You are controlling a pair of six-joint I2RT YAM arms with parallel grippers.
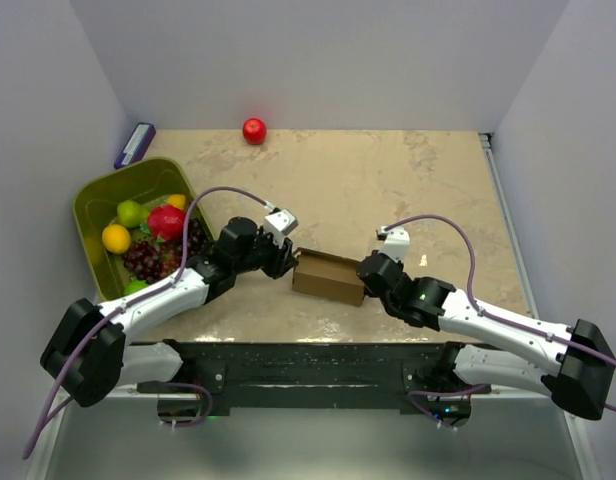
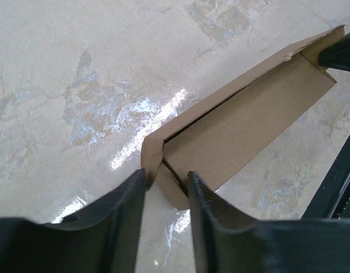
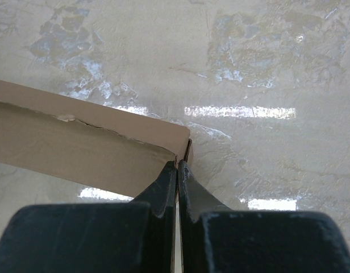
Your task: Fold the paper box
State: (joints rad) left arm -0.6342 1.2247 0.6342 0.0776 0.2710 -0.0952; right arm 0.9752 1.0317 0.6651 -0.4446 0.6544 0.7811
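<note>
Claws at either end of a half-formed carton

Small brown thin-cardboard paper box (image 1: 328, 277) was held above the pale marbled counter (image 1: 408, 180) between the two claws, its long top flap not fully seated. Left claw (image 2: 166, 177) stood part-way open, its fingers astride the box end just ahead of the tips and close against both faces, though no firm clamp showed. That placing looked meant to press the end flap inward. Right claw (image 3: 178, 166) was fully closed on the thin cardboard. Its joined tips gripped the opposite corner directly in front, seemingly to hold the box up while the other end was worked.
</note>
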